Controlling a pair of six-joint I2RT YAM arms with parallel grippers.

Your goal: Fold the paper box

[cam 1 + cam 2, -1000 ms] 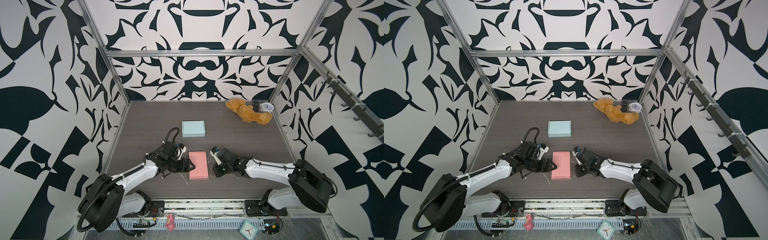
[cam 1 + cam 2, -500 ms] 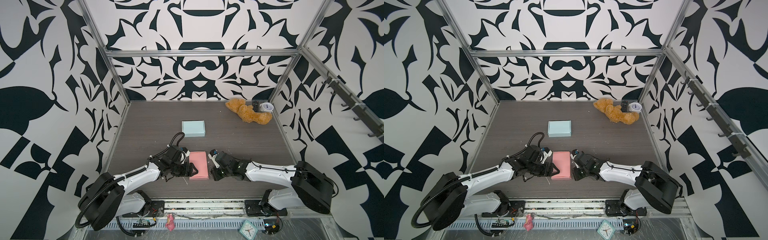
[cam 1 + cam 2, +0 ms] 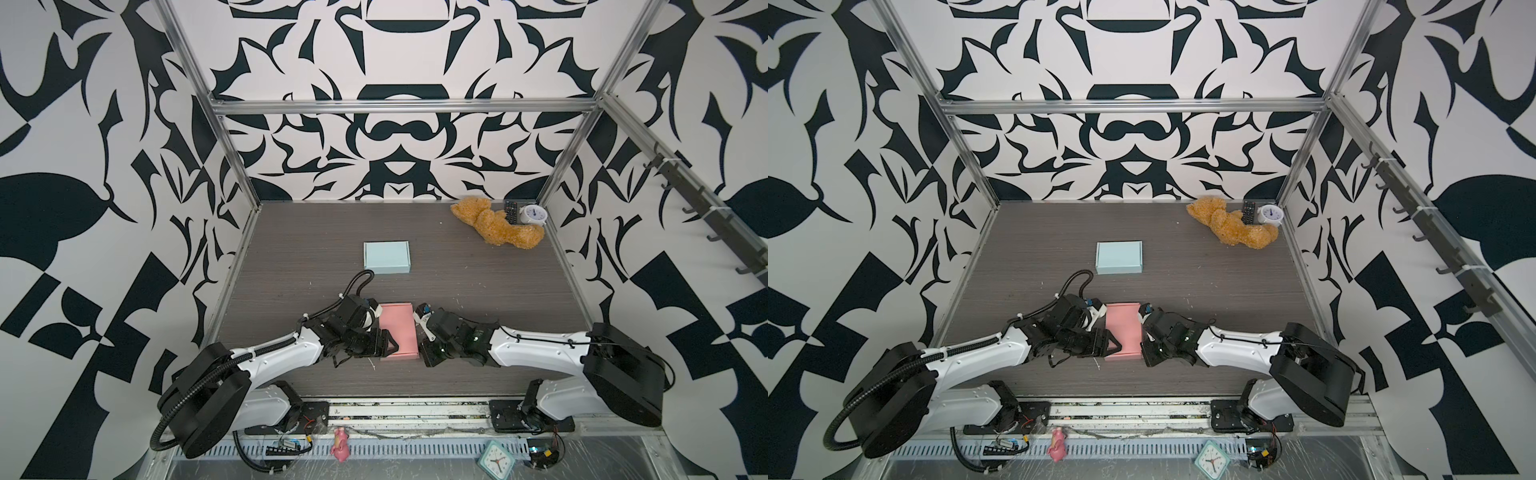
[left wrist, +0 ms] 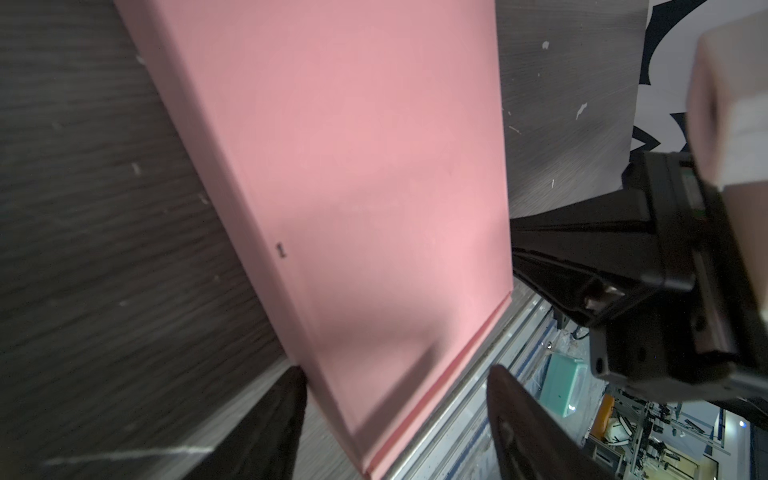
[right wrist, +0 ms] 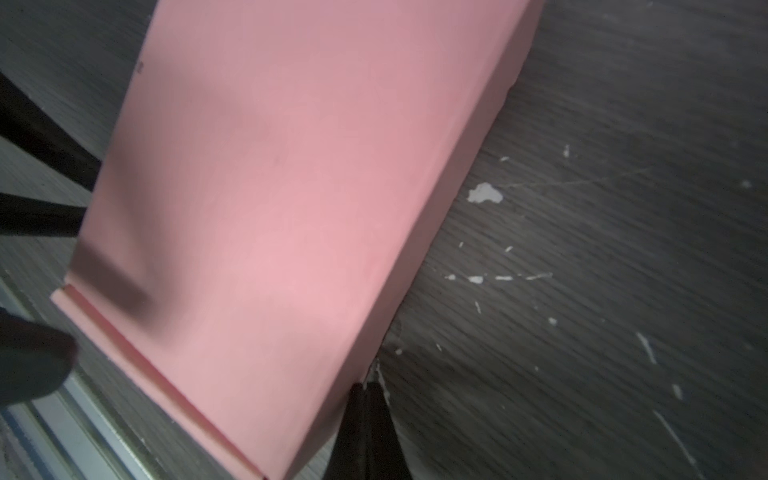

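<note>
While the pink box lies on the table, the left end effector sits spread around its near corner; the right end effector, pressed together, touches its side.

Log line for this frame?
left gripper: open, astride pink box corner | right gripper: shut, tips at pink box side | pink box: closed, flat on table | blue box: untouched

A brown teddy bear lies in the far right corner of the dark wooden table, with a black remote and a white alarm clock just behind it. Below the table's front edge lie a small pink toy and a teal clock, well apart.
</note>
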